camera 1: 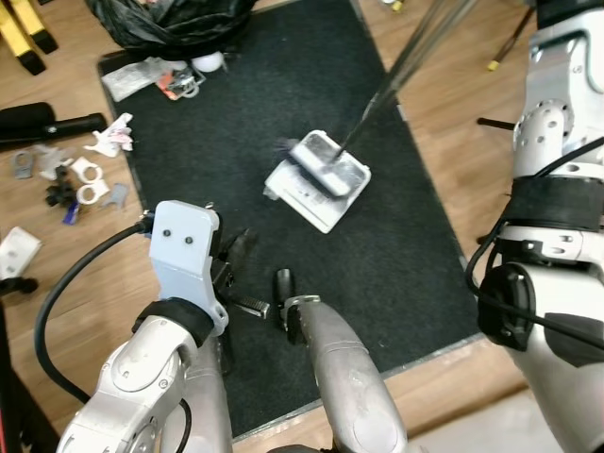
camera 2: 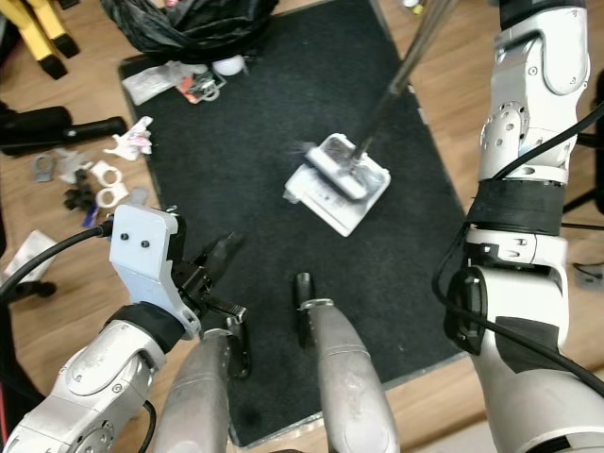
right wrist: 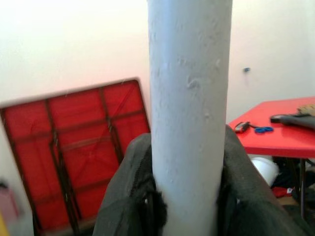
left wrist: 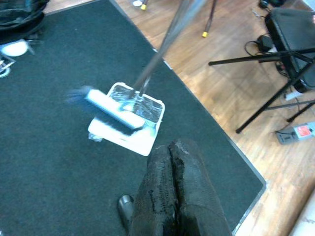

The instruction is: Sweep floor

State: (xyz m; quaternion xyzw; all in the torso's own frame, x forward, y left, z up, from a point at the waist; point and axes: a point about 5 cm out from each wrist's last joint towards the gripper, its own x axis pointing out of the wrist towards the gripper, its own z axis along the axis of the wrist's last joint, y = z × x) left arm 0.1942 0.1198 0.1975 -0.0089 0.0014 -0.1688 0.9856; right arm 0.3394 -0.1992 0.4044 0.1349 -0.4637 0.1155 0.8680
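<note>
A broom with a grey head (camera 1: pixel 321 162) and a long metal pole (camera 1: pixel 406 57) rests on a white dustpan in the middle of the dark mat (camera 1: pixel 245 123). In the left wrist view the broom head (left wrist: pixel 110 110) is blurred over the dustpan (left wrist: pixel 133 137). My right gripper (right wrist: pixel 189 196) is shut on the pole (right wrist: pixel 189 98), high up, with a finger on either side. Low and nearer me than the dustpan, my left gripper (camera 1: pixel 236 257) hovers over the mat. Its fingers (left wrist: pixel 172 162) are pressed together and hold nothing.
A black rubbish bag (camera 1: pixel 170 19) and loose litter (camera 1: pixel 160 80) sit at the mat's far left corner. Small scraps (camera 1: pixel 80 179) and a black cylinder (camera 1: pixel 47 123) lie on the wood floor to the left. Black stand legs (left wrist: pixel 275 98) cross the floor to the right.
</note>
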